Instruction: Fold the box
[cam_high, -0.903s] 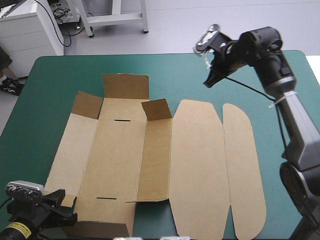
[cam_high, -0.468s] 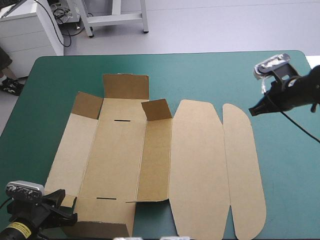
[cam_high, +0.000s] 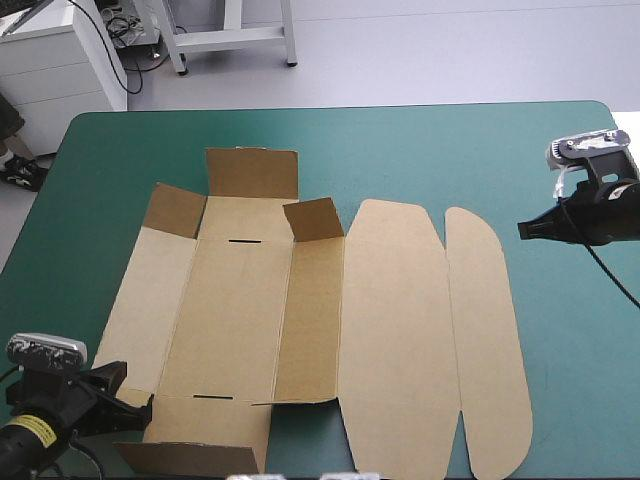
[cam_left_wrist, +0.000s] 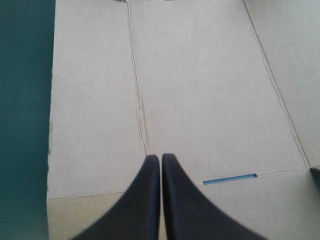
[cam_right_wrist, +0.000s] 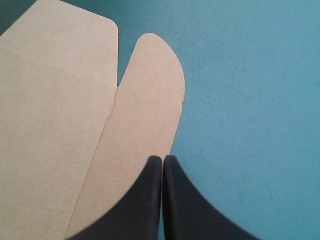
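Note:
The brown box (cam_high: 240, 300) lies spread on the teal-green cover, its lid panel (cam_high: 400, 330) and rounded tuck flap (cam_high: 490, 340) flat on the right. Three short flaps stand up at its far end (cam_high: 252, 172), and a near wall (cam_high: 200, 440) is raised at the front left. My left gripper (cam_high: 145, 410) is shut at that near-left corner; in the left wrist view its tip (cam_left_wrist: 160, 157) hangs over a crease beside a slot (cam_left_wrist: 230, 178). My right gripper (cam_high: 525, 230) is shut, just right of the tuck flap; its tip (cam_right_wrist: 162, 159) sits over the flap's edge (cam_right_wrist: 145, 100).
Teal-green cover (cam_high: 580, 350) shows to the right of the box, and a strip of it (cam_high: 420, 150) runs along the far edge. The box's near end reaches the table's front edge.
My right arm swung from the far middle of the table out to the right side and lower, beside the tuck flap. The left gripper rose slightly.

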